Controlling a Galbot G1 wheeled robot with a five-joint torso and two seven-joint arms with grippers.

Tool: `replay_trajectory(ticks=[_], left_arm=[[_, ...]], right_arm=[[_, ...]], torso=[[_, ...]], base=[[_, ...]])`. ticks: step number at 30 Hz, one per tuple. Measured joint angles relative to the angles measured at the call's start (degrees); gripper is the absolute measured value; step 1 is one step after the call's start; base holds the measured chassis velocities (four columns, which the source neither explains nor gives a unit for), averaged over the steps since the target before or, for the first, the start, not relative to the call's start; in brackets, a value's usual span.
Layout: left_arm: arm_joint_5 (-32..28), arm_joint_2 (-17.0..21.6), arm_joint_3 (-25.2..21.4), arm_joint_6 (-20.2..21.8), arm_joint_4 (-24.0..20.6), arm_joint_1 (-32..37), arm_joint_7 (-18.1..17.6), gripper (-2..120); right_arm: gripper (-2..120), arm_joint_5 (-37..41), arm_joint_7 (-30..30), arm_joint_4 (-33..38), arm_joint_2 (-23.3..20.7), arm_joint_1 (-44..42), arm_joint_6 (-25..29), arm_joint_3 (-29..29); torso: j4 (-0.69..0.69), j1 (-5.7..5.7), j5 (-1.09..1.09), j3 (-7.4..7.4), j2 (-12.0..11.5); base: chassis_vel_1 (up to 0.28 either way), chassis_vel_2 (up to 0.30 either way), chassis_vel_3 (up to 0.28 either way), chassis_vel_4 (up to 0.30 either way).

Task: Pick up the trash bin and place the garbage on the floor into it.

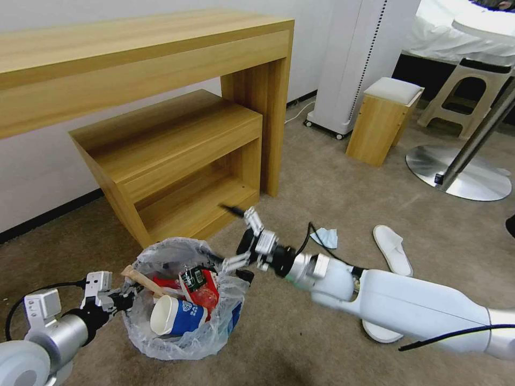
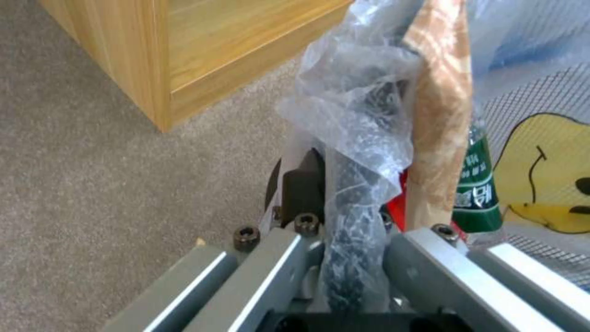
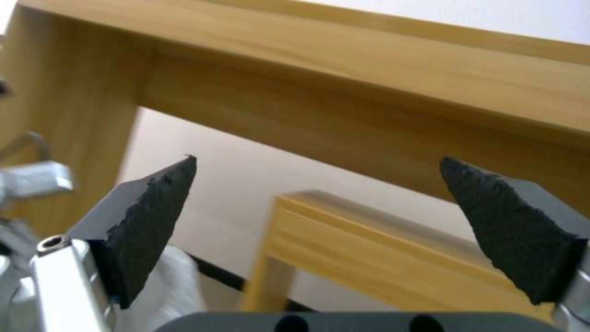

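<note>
While the trash bin (image 1: 185,321) sits on the floor (image 1: 322,198) at about 7 o'clock in the head view, its clear plastic liner bulges over the rim. Contents noted: blue-white paper cup (image 1: 174,316) lying on its side near the middle, red wrapper (image 1: 206,292) at the cup's 1 o'clock, rolled brown paper wrapper leaning at the bin's 10 o'clock edge. In the left wrist view the green bottle (image 2: 478,184) stands just beside the brown paper wrapper, with a yellow cartoon face on the bin's side at its 3 o'clock.

Left gripper (image 1: 120,299) is at the bin's 9 o'clock rim. Left wrist view: fingers (image 2: 301,184) closed on the rim, liner plastic bunched between them.

Right gripper (image 1: 244,236) hovers just above the bin's 1 o'clock edge, fingers (image 3: 154,216) spread wide apart, nothing between them.

Garbage left on the carpet: light-blue mask (image 1: 325,237) at 3 o'clock of the right gripper, one white slipper (image 1: 392,249) beyond it, second slipper (image 1: 378,332) partly hidden under the right forearm.

Surroundings: wooden counter (image 1: 134,53) at 11 o'clock, low wooden shelf unit (image 1: 177,161) under it, near the bin. Small wooden stool (image 1: 383,120) at 1 o'clock.
</note>
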Motion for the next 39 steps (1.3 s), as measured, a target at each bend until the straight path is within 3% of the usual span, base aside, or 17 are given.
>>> replay_trajectory(ticks=[22, 27, 39], left_arm=[[-0.04, -1.45, 0.05, -0.26, -0.66, -0.91, 0.45, 0], [-0.11, -1.24, -0.24, -0.31, -0.77, -0.84, 0.72, 0], [-0.11, -0.22, 0.21, -0.39, -0.18, -1.33, 0.81, 0]], right_arm=[[100, 0.48, 8.1, -6.12, -11.06, -20.16, -1.8, 29.88], [100, -1.25, 12.44, -8.13, -12.77, -29.81, -3.53, 39.53], [100, -6.49, 15.24, -12.85, -10.25, -46.28, -4.74, 57.23]], torso=[[0.0, 0.0, 0.0, 0.0, 0.01], [0.0, 0.0, -0.01, 0.0, 0.0], [-0.01, 0.0, 0.01, -0.01, 0.0]], base=[[0.0, 0.0, 0.0, 0.0], [0.0, 0.0, 0.0, 0.0], [0.0, 0.0, 0.0, 0.0]])
